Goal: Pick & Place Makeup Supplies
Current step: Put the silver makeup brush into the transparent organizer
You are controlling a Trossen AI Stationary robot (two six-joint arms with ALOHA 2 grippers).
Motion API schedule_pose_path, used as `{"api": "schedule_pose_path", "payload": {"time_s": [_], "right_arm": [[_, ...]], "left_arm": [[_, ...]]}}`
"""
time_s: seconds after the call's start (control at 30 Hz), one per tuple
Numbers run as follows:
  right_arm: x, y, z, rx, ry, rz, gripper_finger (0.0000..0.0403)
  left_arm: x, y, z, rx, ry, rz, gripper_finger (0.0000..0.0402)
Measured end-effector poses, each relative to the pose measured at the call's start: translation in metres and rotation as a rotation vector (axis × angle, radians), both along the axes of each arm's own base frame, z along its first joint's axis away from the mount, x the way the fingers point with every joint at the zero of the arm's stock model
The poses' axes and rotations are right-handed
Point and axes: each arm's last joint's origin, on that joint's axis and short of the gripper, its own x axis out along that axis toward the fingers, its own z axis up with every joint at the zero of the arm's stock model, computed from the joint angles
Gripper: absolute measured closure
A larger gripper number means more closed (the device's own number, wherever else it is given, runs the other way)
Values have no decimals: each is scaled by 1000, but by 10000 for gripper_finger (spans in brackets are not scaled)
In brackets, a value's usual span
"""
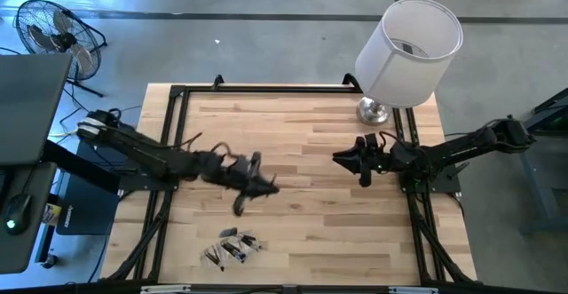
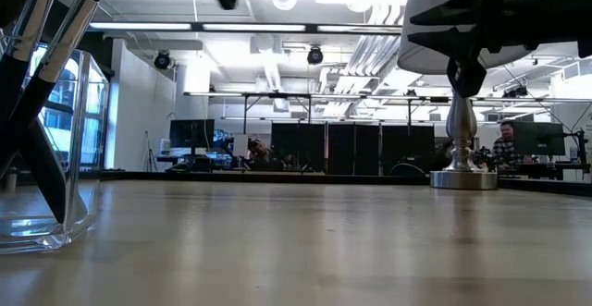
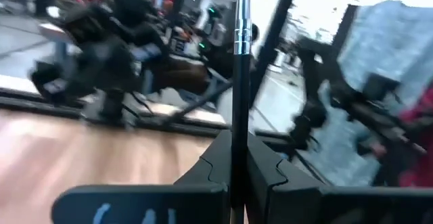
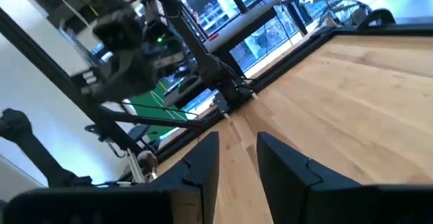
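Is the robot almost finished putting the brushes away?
Yes, I think. Some brushes already lean in the clear holder. The left hand grips one more brush. The right hand waits open and empty. I see no loose ones on the table.

I see one thin black brush [image 3: 239, 82] clamped upright in my left gripper [image 3: 238, 173]; other brushes [image 2: 42, 93] lean inside the clear cup [image 2: 79, 140].

- Open tabletop [image 1: 311, 143] between both arms, wide bare wood mid-board.
- Lamp [image 1: 404, 50] blocking far right corner, base just beyond right gripper [image 1: 362, 161].
- Brush clutter [image 1: 232, 245] at near edge, left of centre.
- Clear holder [image 2: 42, 158] standing at near-left in low view.
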Motion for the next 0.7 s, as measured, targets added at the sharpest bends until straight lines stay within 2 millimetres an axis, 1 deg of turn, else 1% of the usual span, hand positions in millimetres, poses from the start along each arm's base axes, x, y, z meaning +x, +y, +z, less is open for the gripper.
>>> {"api": "schedule_pose_path", "payload": {"time_s": [0.07,0.2,0.27,0.33,0.43,0.53,0.63,0.7], "right_arm": [[0,0,0,31,-1,0,309],[0,2,-2,64,13,9,309],[-1,5,-3,83,25,16,309],[-2,9,-6,111,55,5,310],[-1,18,-10,137,143,-13,320],[7,29,-5,145,272,-20,344],[22,40,2,141,381,-12,375],[34,47,6,135,413,-7,394]], "left_arm": [[-13,-12,-4,-1,5,-36,396],[-38,-34,-6,21,22,-85,396],[-49,-43,-4,65,44,-101,396],[-61,-53,-7,143,98,-131,396],[-78,-68,-13,226,163,-173,396],[-91,-84,-17,273,181,-211,396],[-106,-98,-19,308,189,-241,396],[-116,-107,-19,317,182,-265,396]]}}
